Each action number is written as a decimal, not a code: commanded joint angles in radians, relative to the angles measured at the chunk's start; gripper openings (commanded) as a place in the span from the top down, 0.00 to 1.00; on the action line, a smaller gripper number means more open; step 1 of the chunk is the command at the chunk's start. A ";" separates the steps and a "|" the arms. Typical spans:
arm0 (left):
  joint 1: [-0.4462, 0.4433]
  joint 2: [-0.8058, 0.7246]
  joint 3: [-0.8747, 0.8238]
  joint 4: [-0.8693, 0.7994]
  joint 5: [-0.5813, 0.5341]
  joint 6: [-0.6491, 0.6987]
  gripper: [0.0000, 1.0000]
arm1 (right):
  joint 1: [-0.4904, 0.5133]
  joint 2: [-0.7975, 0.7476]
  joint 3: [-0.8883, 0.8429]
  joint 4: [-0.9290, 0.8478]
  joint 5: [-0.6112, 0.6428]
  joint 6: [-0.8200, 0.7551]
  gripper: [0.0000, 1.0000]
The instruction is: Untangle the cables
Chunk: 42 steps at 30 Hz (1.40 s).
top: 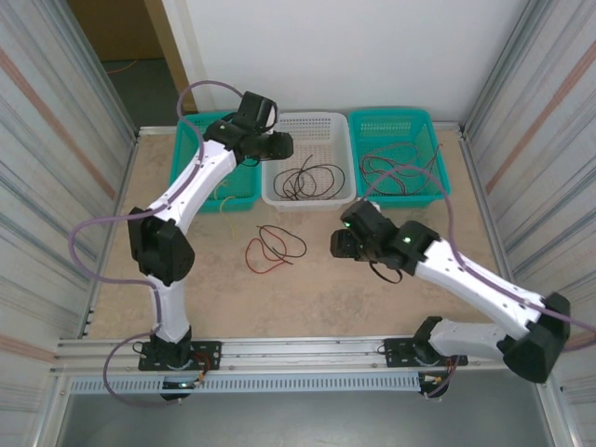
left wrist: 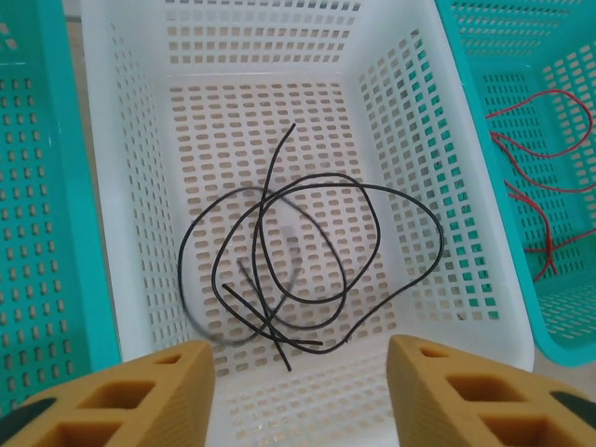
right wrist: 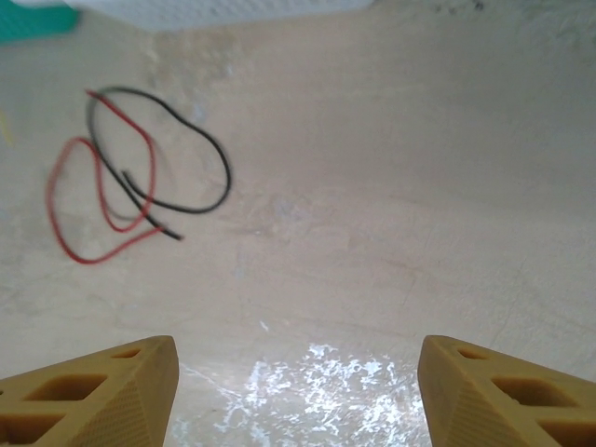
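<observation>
Black cables [left wrist: 307, 261] lie in loose loops on the floor of the white basket [left wrist: 140, 186], which stands at the back middle [top: 307, 200] of the table. My left gripper [left wrist: 300, 391] hangs open just above that basket's near-left edge [top: 284, 144], with nothing between its fingers. A red cable and a black cable [top: 273, 248] lie crossed over each other on the bare table, up and to the left [right wrist: 130, 177] in the right wrist view. My right gripper [right wrist: 298, 391] is open and holds nothing, a short way to the right of that pair [top: 337, 242].
A teal basket [top: 396, 115] at the back right holds red and dark cables [left wrist: 540, 168]. Another teal basket [top: 182, 149] stands at the back left, partly under my left arm. Corrugated walls close in both sides of the table.
</observation>
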 commanded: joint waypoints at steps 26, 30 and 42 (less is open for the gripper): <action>-0.382 -0.779 -1.017 0.058 -0.096 0.084 0.39 | 0.011 0.874 0.470 -0.012 -0.017 0.022 0.65; -0.382 -0.800 -1.060 0.122 -0.002 0.078 0.39 | 0.005 0.897 0.477 -0.013 -0.043 0.020 0.71; -0.377 -0.869 -1.062 0.163 -0.087 0.078 0.35 | 0.012 0.889 0.478 -0.015 -0.038 0.014 0.98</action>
